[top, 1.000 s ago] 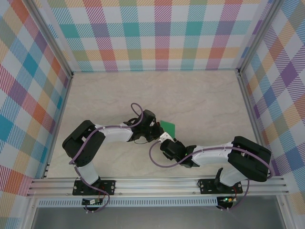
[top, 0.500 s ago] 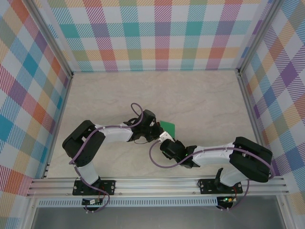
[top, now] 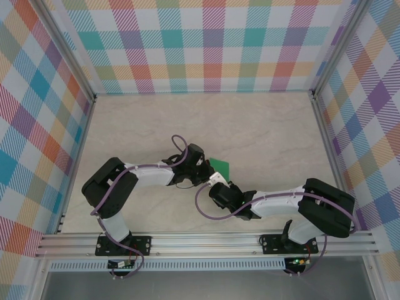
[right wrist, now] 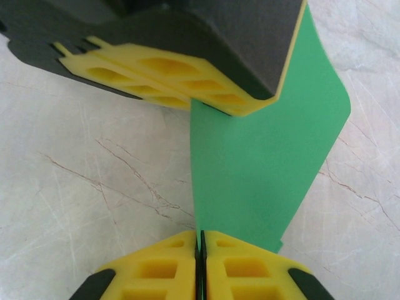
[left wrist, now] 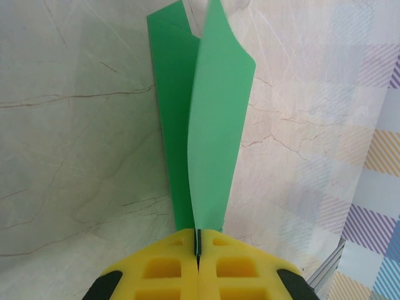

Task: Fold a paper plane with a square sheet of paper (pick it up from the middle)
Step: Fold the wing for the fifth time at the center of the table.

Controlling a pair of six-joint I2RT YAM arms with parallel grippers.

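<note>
Left gripper: clamps down on the near edge of the green paper, pads flush, no gap. Right gripper: likewise pinches another edge of the same sheet, close across from the left one. Hangs on edge over the middle of the table, with two flaps splayed apart beyond the left pads (touching the surface or not, cannot tell). Risks a tear if pulled from both ends at once, given two firm bites on one thin sheet. Risks a buckle and a stray crease if pushed together. May spring open along the loose fold on release. Could also slip free, with so little paper in each pinch.
</note>
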